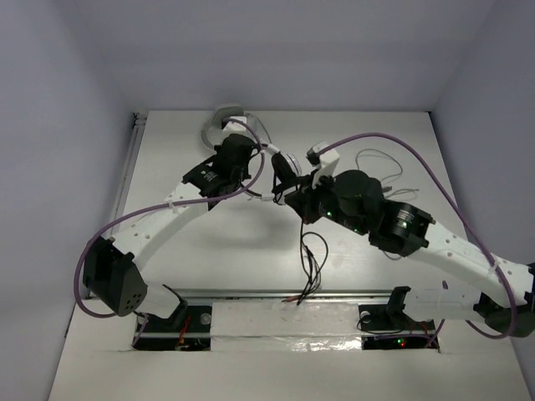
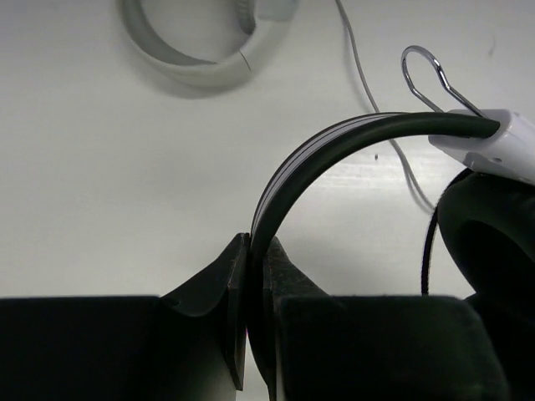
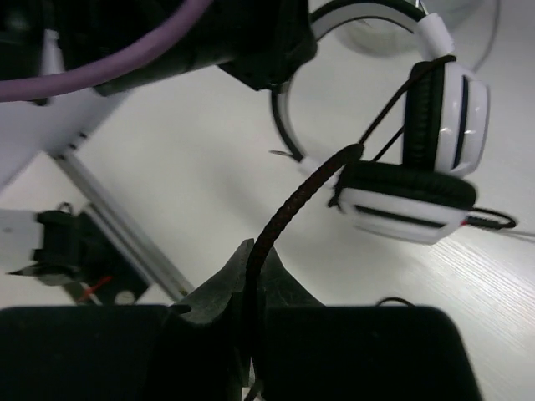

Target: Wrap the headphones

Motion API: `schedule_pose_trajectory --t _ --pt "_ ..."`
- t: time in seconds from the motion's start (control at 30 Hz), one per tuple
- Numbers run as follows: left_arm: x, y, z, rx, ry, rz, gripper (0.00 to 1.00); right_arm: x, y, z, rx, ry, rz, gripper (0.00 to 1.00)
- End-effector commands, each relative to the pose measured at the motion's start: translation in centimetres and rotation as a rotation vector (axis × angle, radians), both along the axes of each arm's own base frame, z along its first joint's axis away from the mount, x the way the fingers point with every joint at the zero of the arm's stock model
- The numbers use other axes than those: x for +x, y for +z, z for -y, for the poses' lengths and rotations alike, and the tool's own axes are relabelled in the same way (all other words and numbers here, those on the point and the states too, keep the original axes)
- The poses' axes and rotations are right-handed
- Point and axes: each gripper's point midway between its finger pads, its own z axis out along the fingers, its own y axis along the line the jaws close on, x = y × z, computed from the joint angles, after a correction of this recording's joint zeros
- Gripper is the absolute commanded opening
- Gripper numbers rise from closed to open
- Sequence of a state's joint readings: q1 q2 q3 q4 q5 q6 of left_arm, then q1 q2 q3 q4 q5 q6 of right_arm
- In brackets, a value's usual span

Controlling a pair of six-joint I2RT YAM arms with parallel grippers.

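1. Top view: you have the headphones point(image 1: 287, 163) at mid-table point(image 1: 167, 251). The cable point(image 1: 311, 259) trails toward the near edge.
2. Left wrist: your left gripper point(image 2: 251, 251) has its jaws clamped on the black headband point(image 2: 334, 142). A pale headset point(image 2: 201, 67) lies beyond.
3. Right wrist: your right gripper point(image 3: 249, 255) has its jaws pinched on the braided cable. The earcups point(image 3: 410, 200) sit just beyond.

- Headphones point(image 3: 418, 159): over-ear, with white shells and thick black cushions. The two earcups are close together, one above the other in the right wrist view. From overhead they are just toward 12 o'clock of the table's middle.
- Headband point(image 2: 334, 142): a black arch with a pale stripe along its edge, pinched in the left gripper point(image 2: 251, 251).
- Cable point(image 3: 301, 196): thin, black and braided, clamped in the right gripper point(image 3: 251, 259). The slack trails toward 6 o'clock.
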State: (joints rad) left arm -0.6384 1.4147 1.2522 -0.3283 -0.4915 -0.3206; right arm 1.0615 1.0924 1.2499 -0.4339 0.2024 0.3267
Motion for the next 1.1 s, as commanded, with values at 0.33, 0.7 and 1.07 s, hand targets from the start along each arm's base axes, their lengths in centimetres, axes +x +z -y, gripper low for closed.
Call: schedule_pose_trajectory --t 0.33,0.7,1.07 --pt "-5.1 0.0 2.6 0.086 -0.385 -0.073 0.00 4.4 -3.0 3.6 -0.381 -0.127 0.125 0.00" --pt "-7.8 1.4 5.8 -0.064 -0.600 -0.037 0.00 9.5 -5.0 8.2 -0.381 -0.415 0.084 0.00" --pt "-7.4 7.8 7.5 -0.285 -0.745 0.057 0.00 9.1 -6.9 8.2 -0.191 -0.471 0.025 0.00"
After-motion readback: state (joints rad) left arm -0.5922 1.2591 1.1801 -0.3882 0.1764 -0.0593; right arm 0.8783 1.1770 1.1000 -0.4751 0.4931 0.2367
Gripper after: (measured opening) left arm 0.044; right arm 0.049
